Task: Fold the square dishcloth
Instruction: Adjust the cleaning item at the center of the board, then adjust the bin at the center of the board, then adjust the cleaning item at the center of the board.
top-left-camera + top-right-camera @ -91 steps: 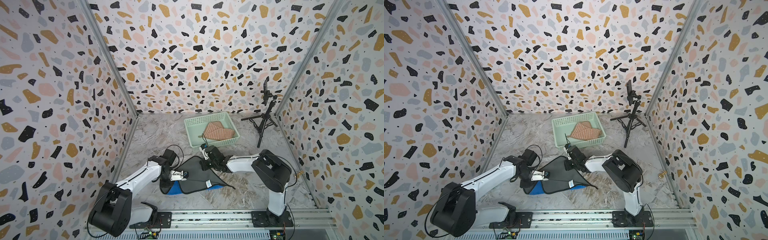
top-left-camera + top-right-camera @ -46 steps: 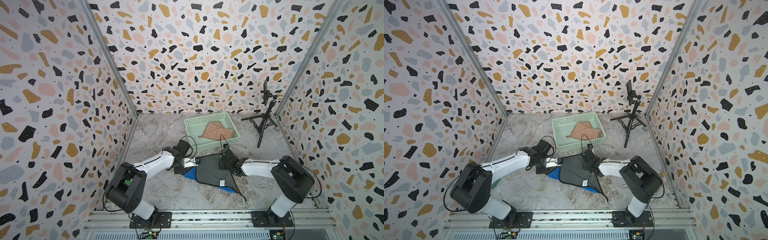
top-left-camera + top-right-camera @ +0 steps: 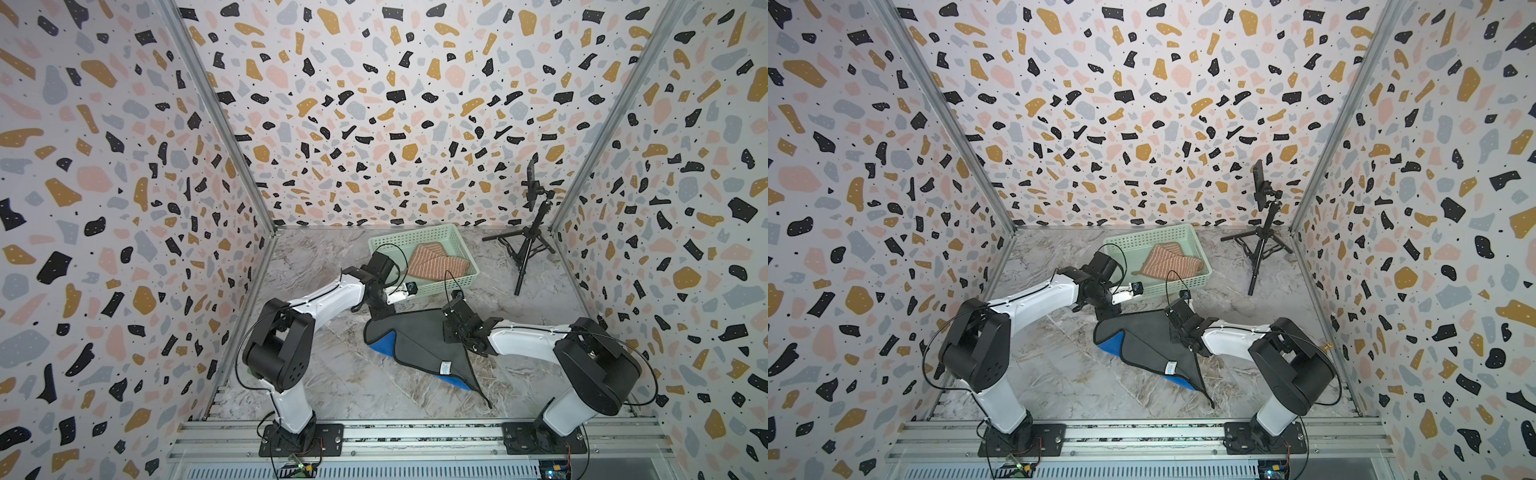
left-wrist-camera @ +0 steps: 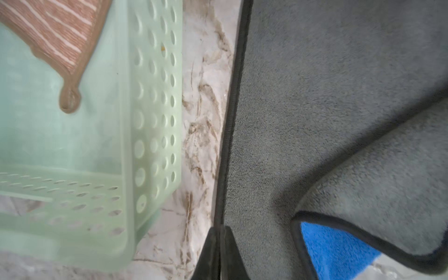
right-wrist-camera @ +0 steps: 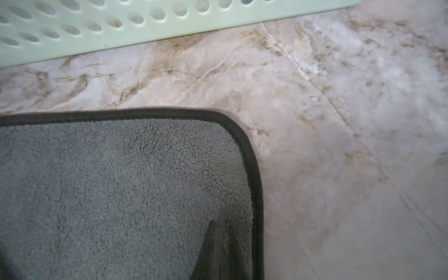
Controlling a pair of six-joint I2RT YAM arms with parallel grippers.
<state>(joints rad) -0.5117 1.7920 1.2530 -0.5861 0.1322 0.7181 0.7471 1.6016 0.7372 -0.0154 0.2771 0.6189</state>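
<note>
Your dishcloth [image 3: 419, 340] lies around the middle of the worktop [image 3: 332, 374], grey side up. It is partly doubled over, and its blue underside [image 3: 380, 347] shows at the fold on the left and again near the front corner. That corner trails towards the worktop's front edge, with a small white label [image 3: 444, 368] just inside it.

The cloth's far hem runs just beside the green basket [image 3: 415, 239] without touching it. The basket sits near the far edge and holds a striped brown cloth [image 3: 436, 264].

Your left gripper [image 4: 220, 252] is at the far-left corner of the dishcloth. Its fingers are pressed together on nothing, above the black hem.

Your right gripper [image 5: 218, 249] is at the far-right corner. Its fingers are closed on the grey pile just inside the rounded hem — a pinch, as far as the wrist view shows.

A black tripod [image 3: 528, 249] stands in the far-right corner of the worktop, well apart from the cloth.
</note>
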